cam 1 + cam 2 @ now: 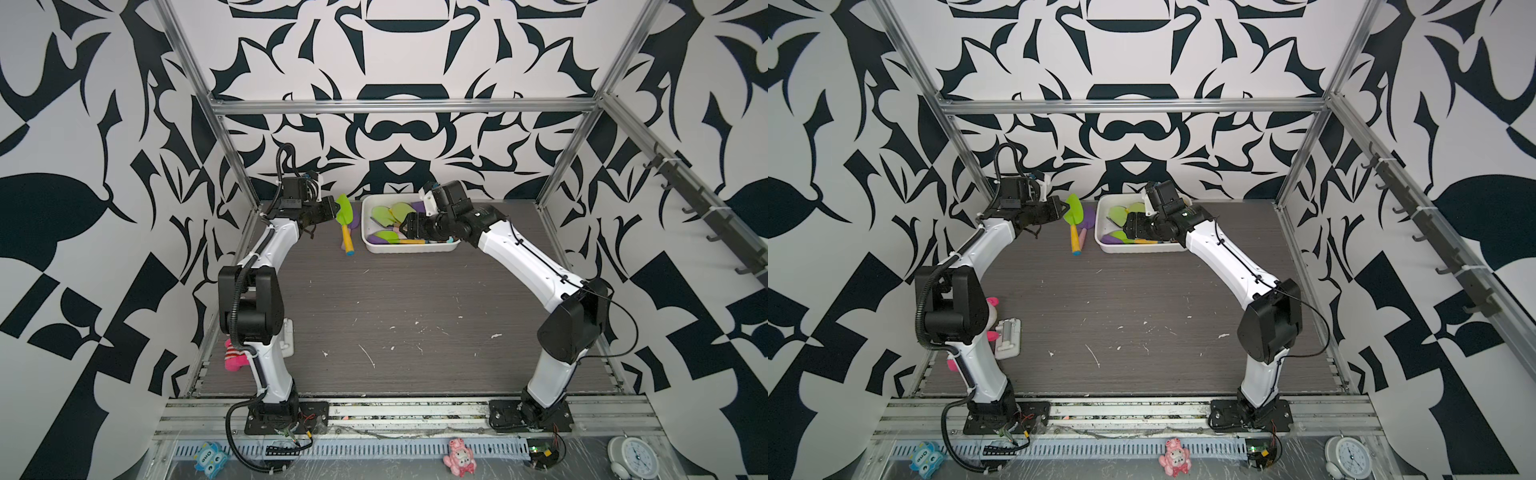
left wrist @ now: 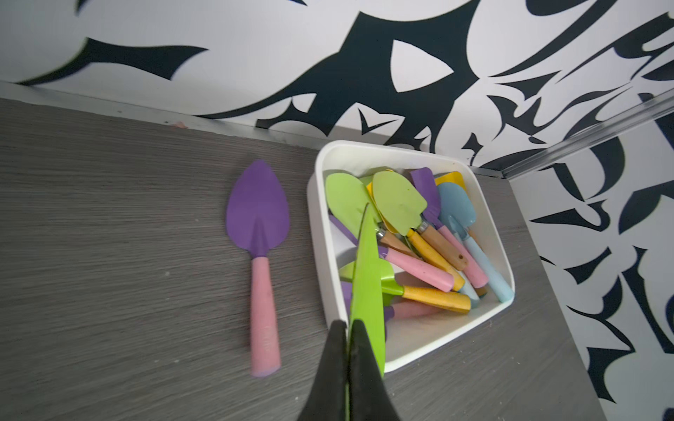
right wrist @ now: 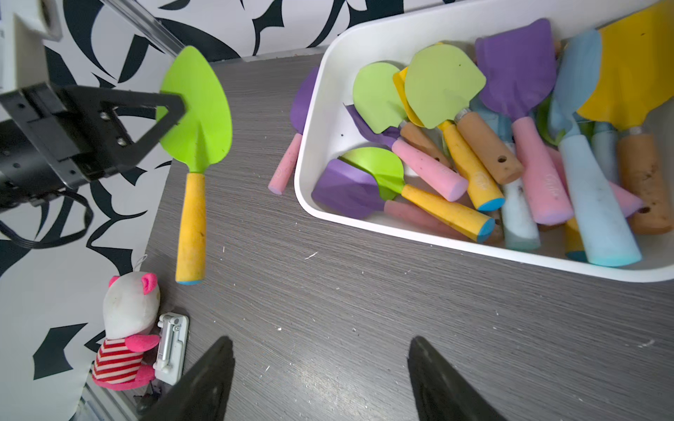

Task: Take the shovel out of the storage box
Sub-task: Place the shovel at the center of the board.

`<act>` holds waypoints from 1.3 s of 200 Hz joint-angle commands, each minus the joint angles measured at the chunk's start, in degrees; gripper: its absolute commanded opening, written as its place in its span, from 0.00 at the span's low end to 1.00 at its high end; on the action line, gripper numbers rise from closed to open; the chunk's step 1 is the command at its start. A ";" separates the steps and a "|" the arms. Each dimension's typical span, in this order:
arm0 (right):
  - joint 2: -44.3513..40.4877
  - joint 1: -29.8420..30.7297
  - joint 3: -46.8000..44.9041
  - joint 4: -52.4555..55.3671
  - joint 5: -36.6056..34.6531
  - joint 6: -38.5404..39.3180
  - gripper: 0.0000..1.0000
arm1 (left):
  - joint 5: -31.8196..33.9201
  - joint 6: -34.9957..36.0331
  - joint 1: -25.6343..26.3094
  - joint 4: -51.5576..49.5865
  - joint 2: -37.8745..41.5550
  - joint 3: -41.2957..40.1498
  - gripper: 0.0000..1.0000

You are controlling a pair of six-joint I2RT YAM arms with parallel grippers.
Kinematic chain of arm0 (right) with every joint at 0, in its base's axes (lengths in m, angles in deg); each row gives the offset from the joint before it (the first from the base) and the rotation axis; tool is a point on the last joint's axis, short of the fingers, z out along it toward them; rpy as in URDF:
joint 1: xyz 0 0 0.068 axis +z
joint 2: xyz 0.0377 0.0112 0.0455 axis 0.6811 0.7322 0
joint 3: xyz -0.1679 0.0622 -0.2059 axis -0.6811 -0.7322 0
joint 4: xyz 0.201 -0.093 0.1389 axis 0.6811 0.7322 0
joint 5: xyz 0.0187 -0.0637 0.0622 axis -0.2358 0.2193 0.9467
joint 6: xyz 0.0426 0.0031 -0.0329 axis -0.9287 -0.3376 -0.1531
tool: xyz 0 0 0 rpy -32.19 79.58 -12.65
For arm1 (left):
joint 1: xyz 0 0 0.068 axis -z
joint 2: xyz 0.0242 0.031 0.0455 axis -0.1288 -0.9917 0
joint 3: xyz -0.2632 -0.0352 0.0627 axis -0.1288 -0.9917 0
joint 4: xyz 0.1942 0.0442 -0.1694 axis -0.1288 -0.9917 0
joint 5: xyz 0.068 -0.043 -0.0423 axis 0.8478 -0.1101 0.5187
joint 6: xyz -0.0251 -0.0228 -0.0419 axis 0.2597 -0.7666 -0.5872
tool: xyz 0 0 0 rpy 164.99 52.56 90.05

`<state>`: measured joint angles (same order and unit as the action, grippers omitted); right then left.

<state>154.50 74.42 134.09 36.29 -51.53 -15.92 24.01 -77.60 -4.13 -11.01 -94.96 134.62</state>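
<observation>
At the far edge of the table (image 1: pixel 395 299), close to the back wall, the storage box (image 1: pixel 409 250) stands with its long side facing the robot. The green shovel (image 1: pixel 344 212) is outside it, just beside its left end. The left gripper (image 1: pixel 332 210) has its 2 fingers pressed flat together on the edge of the green blade; the right wrist view shows this grip clearly (image 3: pixel 180 105). The blade points up and the yellow handle with a blue tip hangs down toward the table, but the pictures do not show whether the tip touches the surface. Between this shovel and the box a purple shovel (image 2: pixel 259 218) with a pink handle lies flat on the table, very near the box wall and apart from it. Inside the box the other shovels (image 3: pixel 474 145) lie in a mixed heap - green, purple, blue and yellow blades with pink, yellow, orange and blue handles. The right gripper (image 3: pixel 320 340) hovers over the front part of the box in both top views; its fingers are spread wide and hold nothing.
</observation>
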 commanded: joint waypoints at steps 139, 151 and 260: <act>12.63 -0.24 23.59 19.95 -1.77 4.05 0.73 | -1.21 13.04 -7.66 -7.19 -25.23 22.58 0.00; 12.86 -0.22 23.74 20.42 -1.51 3.67 0.73 | -1.68 13.39 -7.66 -8.61 -28.19 26.47 0.00; 12.31 -0.21 22.84 23.15 -2.84 2.37 0.70 | -6.65 14.76 -7.44 -15.40 -40.83 42.59 0.03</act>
<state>169.17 74.24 155.29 58.54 -53.56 -12.84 20.01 -63.43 -11.59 -24.33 -134.71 176.78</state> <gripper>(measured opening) 0.700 0.060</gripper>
